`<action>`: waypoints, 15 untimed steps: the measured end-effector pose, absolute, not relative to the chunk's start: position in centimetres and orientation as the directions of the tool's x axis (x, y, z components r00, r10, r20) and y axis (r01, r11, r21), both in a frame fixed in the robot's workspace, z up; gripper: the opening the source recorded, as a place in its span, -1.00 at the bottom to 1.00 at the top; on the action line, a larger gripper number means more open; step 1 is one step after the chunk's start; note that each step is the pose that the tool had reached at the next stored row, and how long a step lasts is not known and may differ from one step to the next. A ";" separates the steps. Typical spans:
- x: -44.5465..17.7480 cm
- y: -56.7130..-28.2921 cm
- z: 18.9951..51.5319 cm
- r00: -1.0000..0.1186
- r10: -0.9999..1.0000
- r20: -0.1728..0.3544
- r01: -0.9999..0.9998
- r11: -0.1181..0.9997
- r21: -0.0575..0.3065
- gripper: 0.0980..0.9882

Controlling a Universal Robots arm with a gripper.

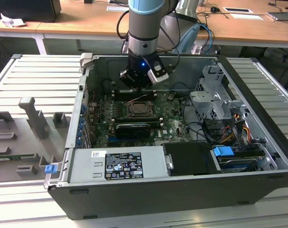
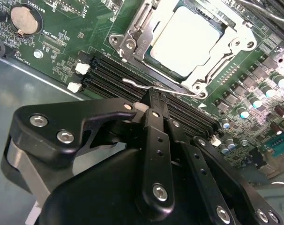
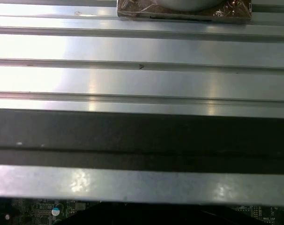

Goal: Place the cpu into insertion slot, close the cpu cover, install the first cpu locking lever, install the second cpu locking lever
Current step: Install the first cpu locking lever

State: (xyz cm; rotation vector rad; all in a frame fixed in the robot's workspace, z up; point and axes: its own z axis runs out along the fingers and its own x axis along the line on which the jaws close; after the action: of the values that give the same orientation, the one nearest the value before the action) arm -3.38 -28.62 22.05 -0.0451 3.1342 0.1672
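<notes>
Tool (image 2: 153, 101) fingers pinch the wire locking lever (image 2: 132, 83) beside the covered cpu (image 2: 186, 40).

Open computer case (image 1: 182, 190) on ribbed desk (image 1: 30, 80). Arm's tool (image 1: 137, 85) lowered inside, just beyond insertion slot (image 1: 141, 110) on green motherboard (image 1: 168, 121). Drive cage (image 1: 215, 102) toward exterior view's right.

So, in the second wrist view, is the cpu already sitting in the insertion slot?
Yes: the cpu lies flat inside the insertion slot, with the silvery cpu cover framing it, while the gripper sits beside a thin wire lever.
</notes>
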 end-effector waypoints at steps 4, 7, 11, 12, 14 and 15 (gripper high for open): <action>-2.8 -28.6 22.0 -1.000 -0.029 -0.004 -0.029 0.994 0.107 -0.98; -2.5 -28.6 21.8 -1.000 -0.029 -0.004 -0.029 0.994 0.107 -0.98; -2.2 -28.7 21.4 -1.000 -0.029 -0.004 -0.029 0.994 0.106 -0.98; -2.2 -28.7 21.4 -1.000 -0.029 -0.004 -0.029 0.994 0.106 -0.98; -2.1 -28.7 21.2 -1.000 -0.029 -0.004 -0.029 0.994 0.106 -0.98; -2.0 -28.7 21.2 -1.000 -0.029 -0.004 -0.029 0.994 0.106 -0.98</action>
State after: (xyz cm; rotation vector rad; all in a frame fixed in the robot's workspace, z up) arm -2.05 -28.66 21.18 -0.0452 3.1341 0.1674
